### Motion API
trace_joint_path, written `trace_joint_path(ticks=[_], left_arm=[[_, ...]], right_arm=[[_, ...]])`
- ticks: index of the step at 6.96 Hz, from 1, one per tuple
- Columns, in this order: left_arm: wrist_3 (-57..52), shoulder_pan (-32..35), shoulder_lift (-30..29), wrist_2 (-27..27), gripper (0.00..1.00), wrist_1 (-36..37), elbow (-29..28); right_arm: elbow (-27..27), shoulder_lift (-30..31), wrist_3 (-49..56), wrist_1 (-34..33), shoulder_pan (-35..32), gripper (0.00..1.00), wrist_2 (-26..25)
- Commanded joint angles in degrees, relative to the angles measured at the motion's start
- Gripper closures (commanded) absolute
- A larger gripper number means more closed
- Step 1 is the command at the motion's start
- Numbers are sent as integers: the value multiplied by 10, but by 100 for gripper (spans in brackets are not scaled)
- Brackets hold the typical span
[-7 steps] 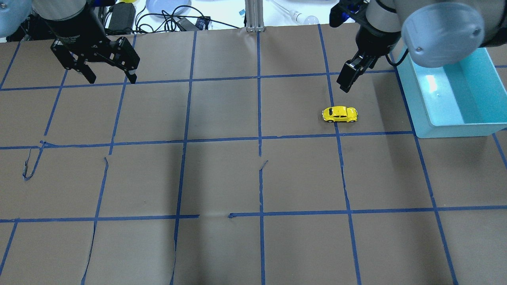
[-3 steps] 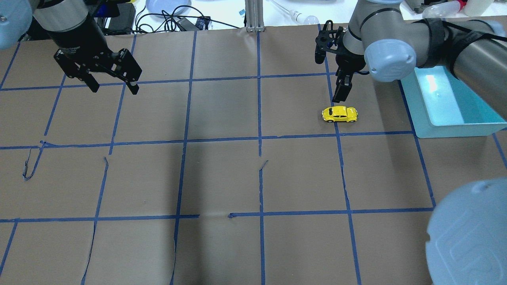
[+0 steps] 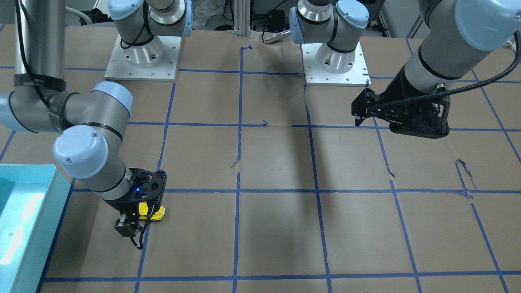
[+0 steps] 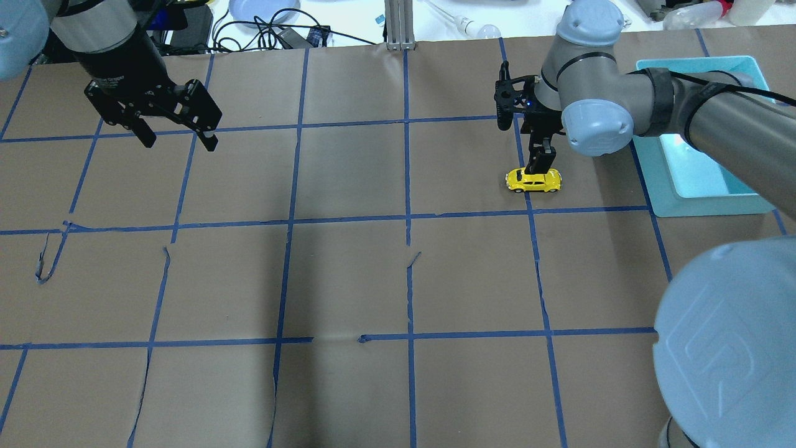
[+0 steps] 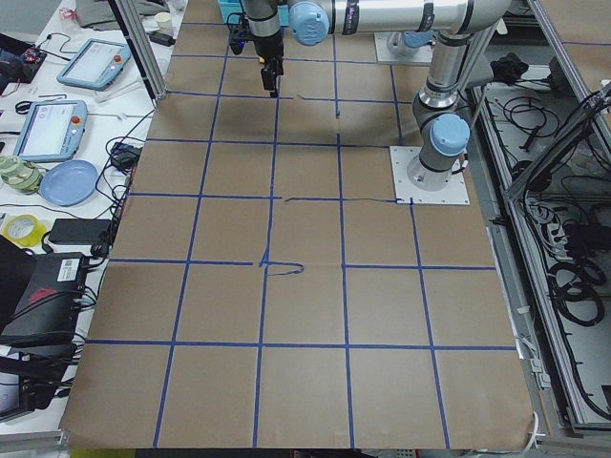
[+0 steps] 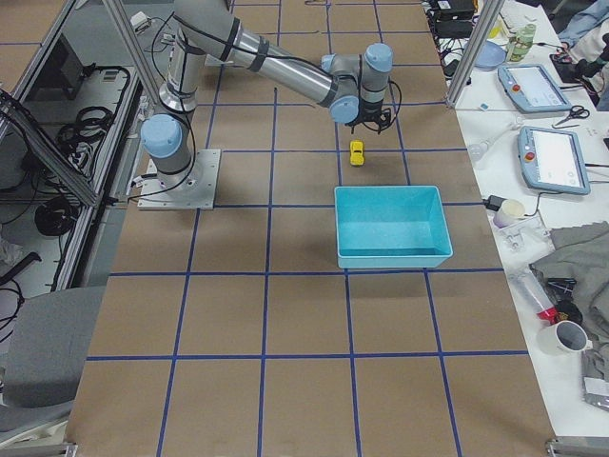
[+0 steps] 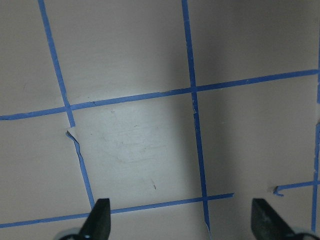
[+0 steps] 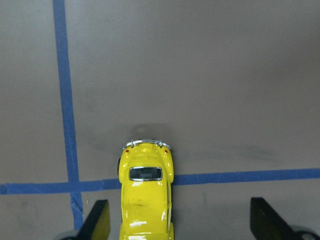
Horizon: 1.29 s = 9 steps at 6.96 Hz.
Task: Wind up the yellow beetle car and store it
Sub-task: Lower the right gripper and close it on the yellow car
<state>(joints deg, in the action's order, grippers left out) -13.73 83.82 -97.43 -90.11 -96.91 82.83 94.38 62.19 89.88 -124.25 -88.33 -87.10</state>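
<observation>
The yellow beetle car (image 4: 533,180) stands on the brown paper on a blue tape line, also seen in the front-facing view (image 3: 154,211) and the right-side view (image 6: 357,152). My right gripper (image 4: 536,169) is open and points straight down just over the car. In the right wrist view the car (image 8: 146,200) lies between the open fingers, close to the left fingertip (image 8: 98,220), untouched. My left gripper (image 4: 180,140) is open and empty, hovering over the far left of the table; its wrist view shows only paper and tape between the fingertips (image 7: 100,220).
A teal bin (image 4: 709,204) sits right of the car, partly behind my right arm; it appears empty in the right-side view (image 6: 390,255). Tape is torn and lifted at the left (image 4: 43,264). Cables and a plate (image 4: 255,9) lie beyond the far edge.
My right gripper has come down and forward from behind the car to just over it, with the arm swinging across the bin. The left gripper has barely shifted. The car has not moved.
</observation>
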Motion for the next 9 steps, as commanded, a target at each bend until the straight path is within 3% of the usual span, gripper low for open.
trace_joint_path(ticks=[1,3,4,5,6,7,8,9], left_arm=[[-1,-3,0,4,0,0,1],[-2,-4,0,2,0,1,5],[-2,-6,1,2,0,2,8],[-2,-5,1,2,0,2,8],[-4,-6,1,1,0,3,8],[-4,-8,1,0,0,4,9],[-4,-8,1,0,0,3,9],[-4,-8,1,0,0,4,9]], right_arm=[[32,-5,20,-13,17,0,0],[49,-10,17,-42,17,5,4],[49,-9,15,-42,17,41,-1],[49,-9,15,-42,17,64,-3],[49,-7,13,-41,17,86,-3],[39,2,6,-35,17,100,3],[23,24,-1,-25,17,100,-3],[-9,63,-1,66,23,100,-7]])
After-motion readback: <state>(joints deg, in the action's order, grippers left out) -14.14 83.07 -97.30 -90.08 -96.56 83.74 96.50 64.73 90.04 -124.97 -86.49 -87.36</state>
